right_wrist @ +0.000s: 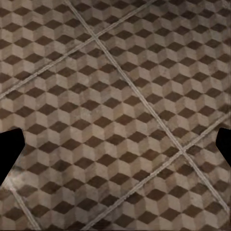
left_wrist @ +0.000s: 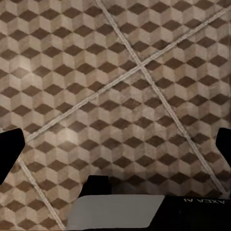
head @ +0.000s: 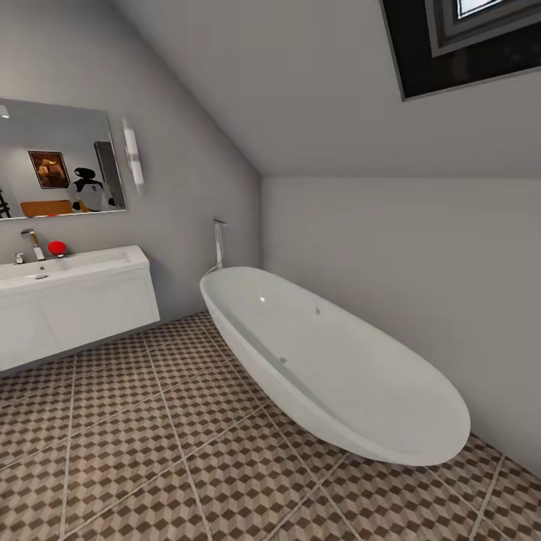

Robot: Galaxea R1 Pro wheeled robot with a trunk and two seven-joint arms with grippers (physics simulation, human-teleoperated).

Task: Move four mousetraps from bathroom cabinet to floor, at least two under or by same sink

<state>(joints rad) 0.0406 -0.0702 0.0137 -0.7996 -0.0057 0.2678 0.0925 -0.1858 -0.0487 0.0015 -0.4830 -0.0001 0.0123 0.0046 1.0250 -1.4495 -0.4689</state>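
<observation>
The sink hangs on the left wall, a wide white basin over its white vanity, with the chrome tap near its back edge and a small red object beside the tap. Under and in front of it the bathroom floor spreads with its brown and beige cube tiles. I see no mousetrap lying on the tiles here, so I judge that the task is in an early part: the traps must yet be fetched and put down, two of them close to this sink.

Further out stands the oval bathtub along the right wall, and a mirror above the sink.

Both arms look down at the floor. The left pincer has its fingertips far apart at the edges of its view and holds nothing. The right pincer seems the same, wide open and empty, though only the dark tips are visible.
</observation>
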